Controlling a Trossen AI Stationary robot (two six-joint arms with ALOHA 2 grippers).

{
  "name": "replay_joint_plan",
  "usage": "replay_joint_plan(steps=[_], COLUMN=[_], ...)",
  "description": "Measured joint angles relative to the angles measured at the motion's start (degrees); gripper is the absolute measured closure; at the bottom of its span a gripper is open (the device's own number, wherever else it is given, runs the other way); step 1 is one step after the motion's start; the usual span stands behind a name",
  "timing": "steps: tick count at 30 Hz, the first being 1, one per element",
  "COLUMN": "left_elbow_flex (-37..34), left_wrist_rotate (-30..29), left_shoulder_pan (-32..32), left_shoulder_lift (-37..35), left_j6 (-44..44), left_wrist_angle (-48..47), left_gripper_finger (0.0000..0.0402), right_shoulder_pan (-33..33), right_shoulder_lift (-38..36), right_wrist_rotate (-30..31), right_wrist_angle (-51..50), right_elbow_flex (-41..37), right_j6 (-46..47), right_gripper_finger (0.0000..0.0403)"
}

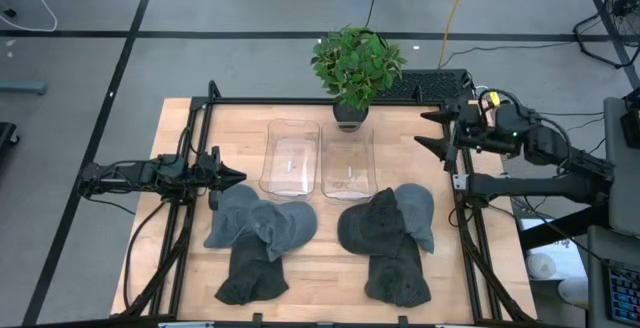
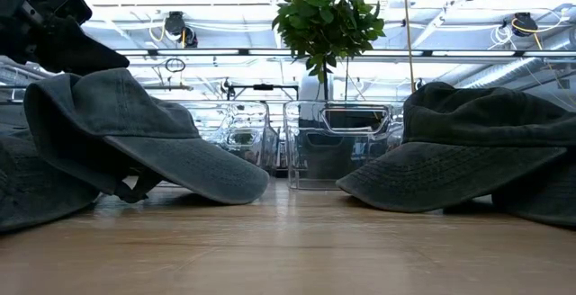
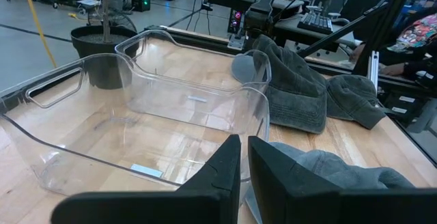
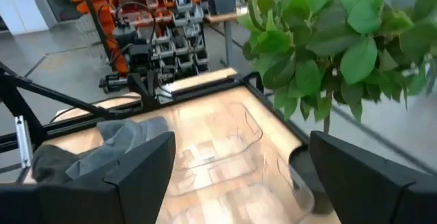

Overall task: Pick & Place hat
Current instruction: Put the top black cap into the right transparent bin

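Several hats lie on the table in two heaps. The left heap has two grey-blue caps and a dark hat [image 1: 250, 273]. The right heap has a dark hat [image 1: 372, 226], a grey-blue cap [image 1: 418, 213] and another dark hat [image 1: 397, 273]. In the low view the left cap [image 2: 135, 133] rests on its brim and the right dark hat [image 2: 477, 151] lies flat. My left gripper [image 1: 232, 176] [image 3: 244, 176] is shut and hovers just above the left cap's far-left edge. My right gripper [image 1: 432, 133] [image 4: 239, 169] is open wide, raised near the table's far right corner.
Two clear plastic bins [image 1: 290, 158] [image 1: 348, 163] stand side by side at the table's middle, beyond the hats; both show in the left wrist view [image 3: 136, 115]. A potted plant [image 1: 355, 63] stands at the far edge behind them. Bare wood lies along the near edge [image 2: 288, 250].
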Motion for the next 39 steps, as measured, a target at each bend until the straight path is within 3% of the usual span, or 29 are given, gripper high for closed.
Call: replay_joint_plan(steps=[10,24,34,39], left_elbow_flex=[0.0,0.0,0.0,0.0], left_wrist_rotate=[0.0,0.0,0.0,0.0], left_shoulder_pan=[0.0,0.0,0.0,0.0], left_shoulder_lift=[0.0,0.0,0.0,0.0], left_j6=[0.0,0.0,0.0,0.0], left_wrist_angle=[0.0,0.0,0.0,0.0], left_gripper_finger=[0.0366,0.0366,0.0366,0.0366], right_shoulder_pan=[0.0,0.8,1.7,7.8], right_shoulder_lift=[7.2,19.6,26.4,30.5], right_wrist_rotate=[-3.8,-16.7,-17.8,-14.8], right_wrist_angle=[-18.7,-34.5,-48.4,-49.2], right_elbow_flex=[7.4,14.5,18.4,18.7], right_j6=[13.6,31.1,34.0,38.7], right_gripper_finger=[0.0078,0.0078,0.0078,0.0078])
